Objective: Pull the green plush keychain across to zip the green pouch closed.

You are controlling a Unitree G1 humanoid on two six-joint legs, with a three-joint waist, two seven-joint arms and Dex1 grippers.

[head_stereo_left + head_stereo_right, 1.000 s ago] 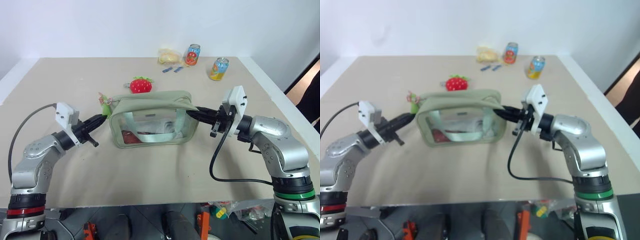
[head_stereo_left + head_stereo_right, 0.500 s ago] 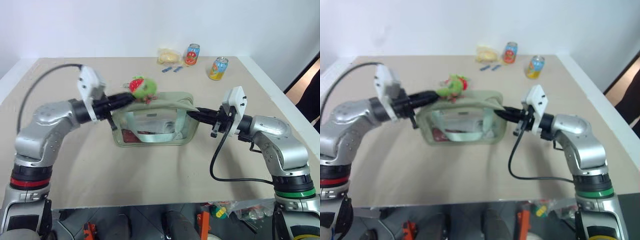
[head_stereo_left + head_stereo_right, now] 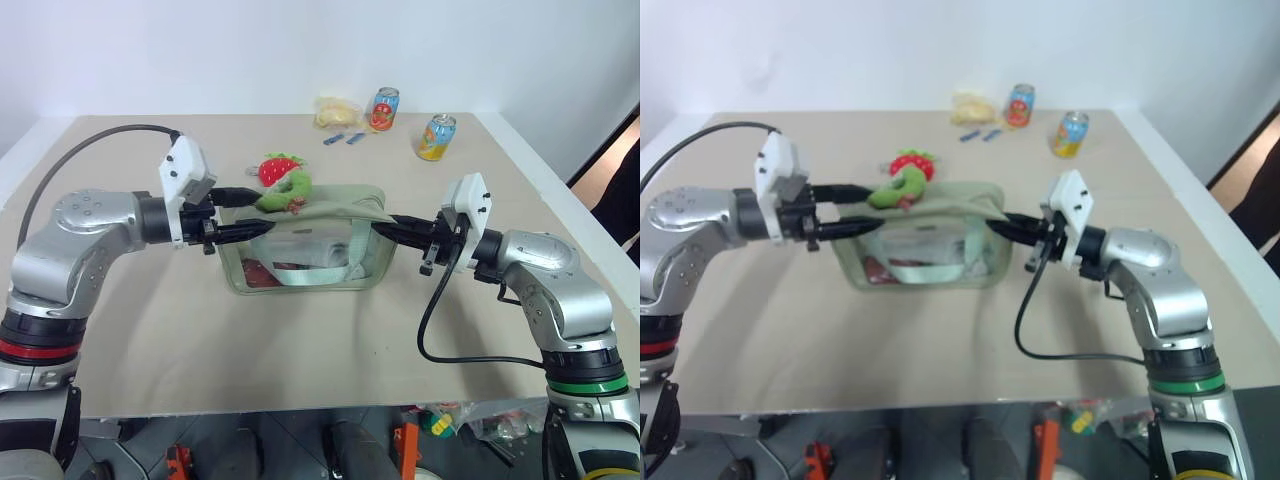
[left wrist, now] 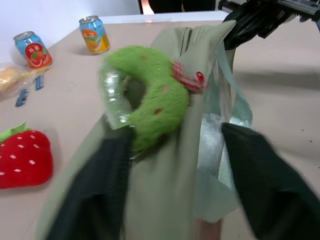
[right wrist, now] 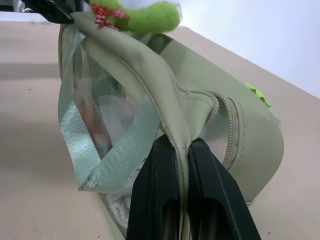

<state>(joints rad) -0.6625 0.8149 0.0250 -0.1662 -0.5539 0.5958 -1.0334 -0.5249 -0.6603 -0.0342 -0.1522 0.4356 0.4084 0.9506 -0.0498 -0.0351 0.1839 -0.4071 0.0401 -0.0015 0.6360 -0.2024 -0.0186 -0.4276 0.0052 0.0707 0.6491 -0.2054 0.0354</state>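
Observation:
The green pouch (image 3: pixel 305 262) stands mid-table, its clear window facing me. The green plush keychain (image 3: pixel 284 191), a curled lime charm with a red bow, rests on the pouch's top near its left half. My left gripper (image 3: pixel 262 208) is open just left of the charm, one finger above and one below the pouch's top edge. In the left wrist view the keychain (image 4: pixel 150 95) lies just past the spread fingers (image 4: pixel 95 200), brushing one of them. My right gripper (image 5: pixel 181 142) is shut on the pouch's right end seam beside the zipper (image 5: pixel 227 117).
A red strawberry plush (image 3: pixel 283 164) lies just behind the pouch. Two drink cans (image 3: pixel 386 109) (image 3: pixel 438 137), a yellow packet (image 3: pixel 337 112) and small blue items (image 3: pixel 345 139) sit at the table's far side. The table edge (image 3: pixel 560 200) runs along the right.
My left arm swung up and rightward, carrying the plush keychain from the pouch's left end onto its top, and its fingers have now spread apart. The right arm kept still.

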